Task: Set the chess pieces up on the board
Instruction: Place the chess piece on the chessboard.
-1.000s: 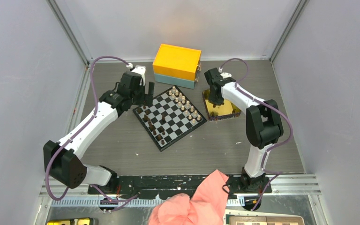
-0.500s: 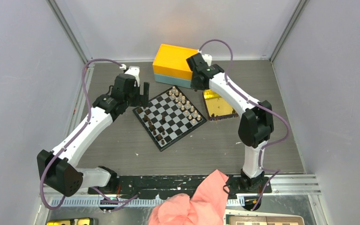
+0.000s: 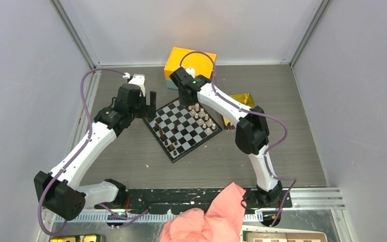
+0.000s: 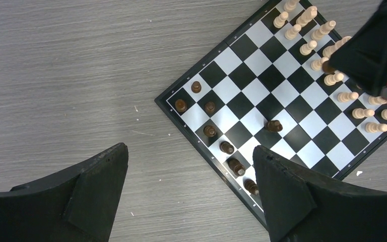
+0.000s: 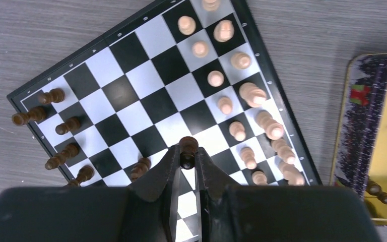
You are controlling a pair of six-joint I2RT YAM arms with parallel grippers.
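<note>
The right claw (image 5: 187, 159) was clamped on a dark chessman (image 5: 188, 145), held above the board (image 5: 146, 80). A second before, it had been down at the gold tin (image 5: 383, 121). It had since swung left, so one more piece was probably bound for the dark rows (image 5: 63, 125) along the board's left edge. The right arm reached far forward and leftward, elbow raised. The left claw (image 4: 190, 151) stood wide apart and empty, hovering over the board's left corner.
</note>
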